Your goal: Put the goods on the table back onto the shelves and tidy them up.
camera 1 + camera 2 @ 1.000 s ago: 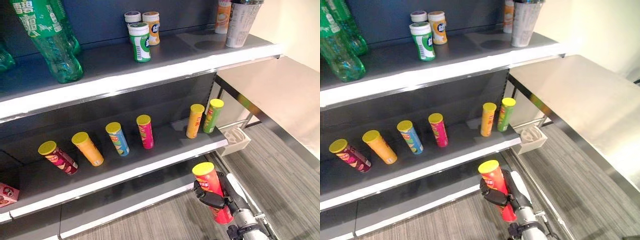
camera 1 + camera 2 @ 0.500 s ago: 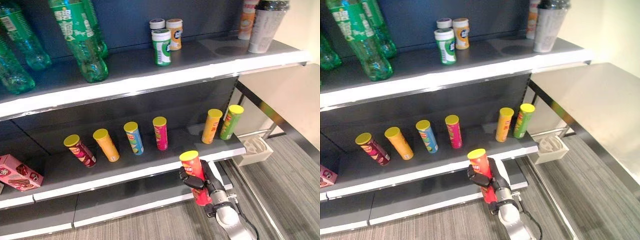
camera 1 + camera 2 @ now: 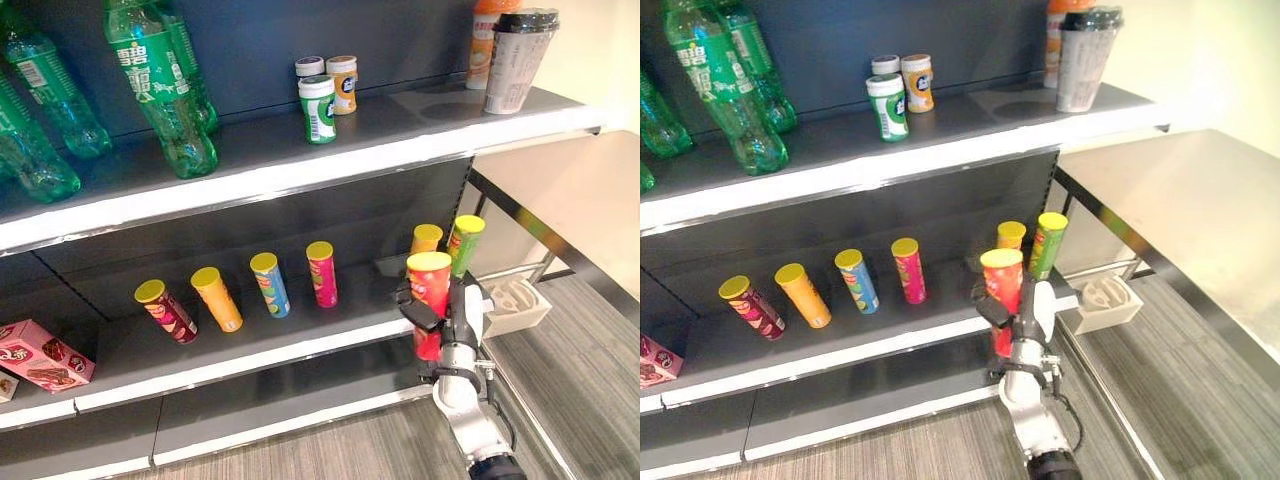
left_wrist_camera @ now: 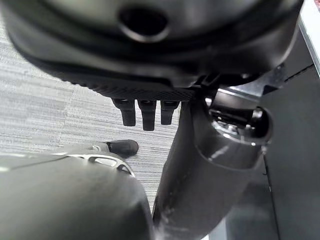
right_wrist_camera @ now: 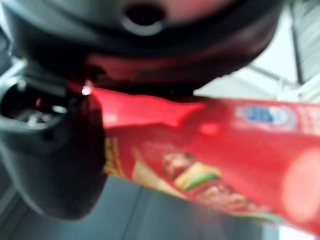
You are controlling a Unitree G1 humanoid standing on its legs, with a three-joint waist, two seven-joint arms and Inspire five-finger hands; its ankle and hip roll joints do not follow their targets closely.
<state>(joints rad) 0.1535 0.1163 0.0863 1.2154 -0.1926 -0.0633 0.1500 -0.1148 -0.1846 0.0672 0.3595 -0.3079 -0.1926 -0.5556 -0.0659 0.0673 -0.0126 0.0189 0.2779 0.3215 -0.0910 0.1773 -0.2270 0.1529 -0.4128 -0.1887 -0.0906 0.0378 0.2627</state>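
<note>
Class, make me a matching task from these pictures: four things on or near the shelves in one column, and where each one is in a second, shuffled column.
Things:
1. red can
2. green bottles
3. pink box
4. lidded cup

Places:
A. top shelf, right end
B. held in the right hand
C. top shelf, left part
D. middle shelf, far left

Pairs: 1-B, 2-C, 3-D, 4-A

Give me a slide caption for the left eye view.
Right hand holds an upright red chip can at the middle shelf, in front of the orange can.
</note>
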